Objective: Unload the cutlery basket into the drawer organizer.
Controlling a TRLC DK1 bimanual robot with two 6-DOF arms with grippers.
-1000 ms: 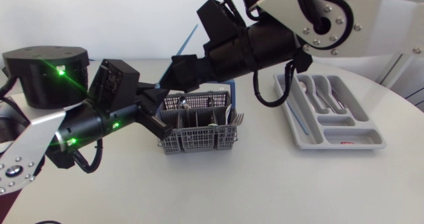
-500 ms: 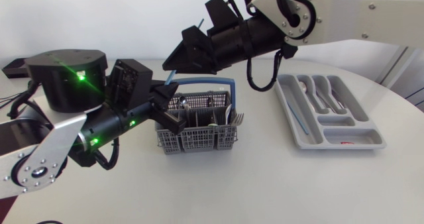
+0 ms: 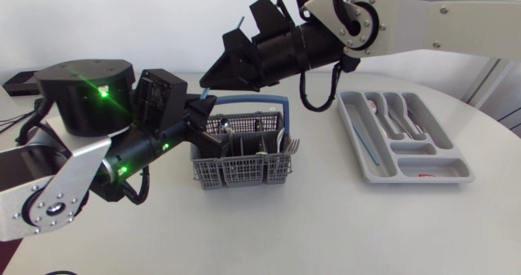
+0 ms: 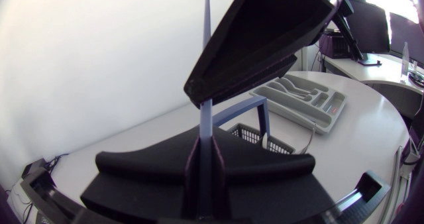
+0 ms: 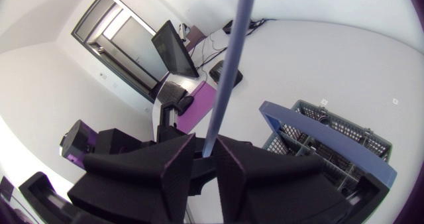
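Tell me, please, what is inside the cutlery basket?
Metal cutlery stands in the basket's rear compartments, fork tines at its right end; the left gripper covers its left corner.

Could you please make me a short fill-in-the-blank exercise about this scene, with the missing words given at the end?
1. The blue stick runs between the fingers of the right gripper and of the left gripper, so ___ grippers hold it.
2. The handle of the cutlery basket is ___ in colour.
3. In the head view, the drawer organizer lies on the ___ arm's side of the cutlery basket.

Missing words: both; blue; right.
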